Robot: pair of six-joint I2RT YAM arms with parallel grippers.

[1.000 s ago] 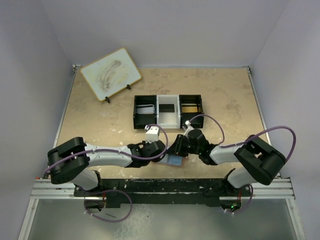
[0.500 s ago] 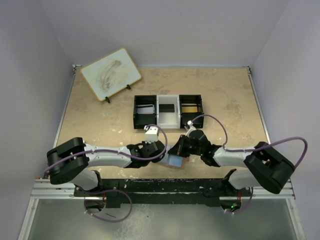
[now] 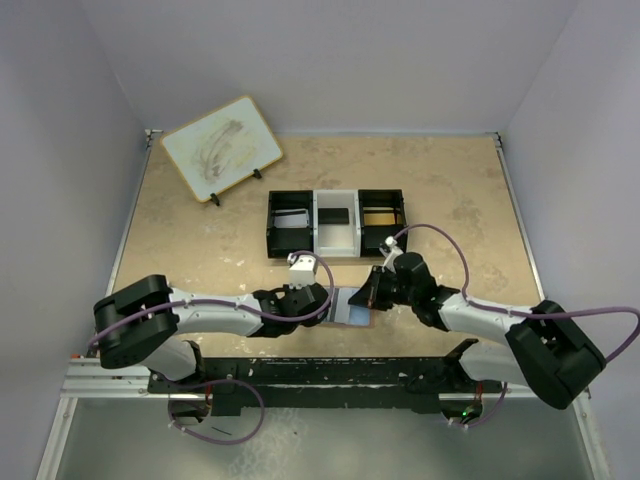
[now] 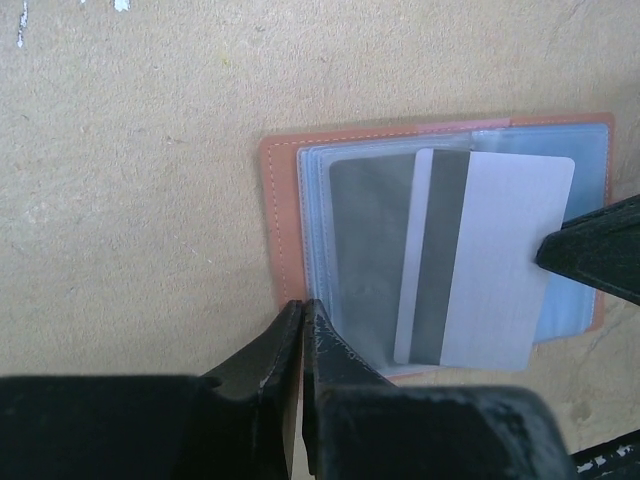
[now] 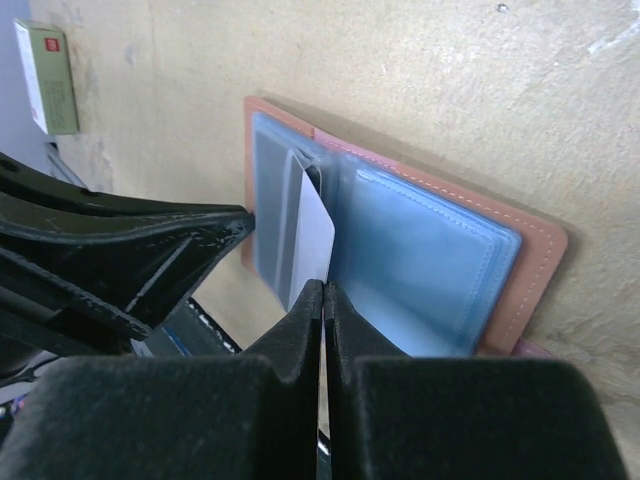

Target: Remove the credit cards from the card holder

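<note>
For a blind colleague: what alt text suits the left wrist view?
An open brown holder lies on a tan table, a white card partly out of its sleeve. The right jaws pinch the card's edge; the shut left jaws meet the holder's corner.

From above, the left gripper [image 3: 312, 310] and right gripper [image 3: 372, 297] covered only parts of the holder [image 3: 354, 315]. The card's [image 5: 312, 235] near edge was hidden between the right gripper's tips.
</note>
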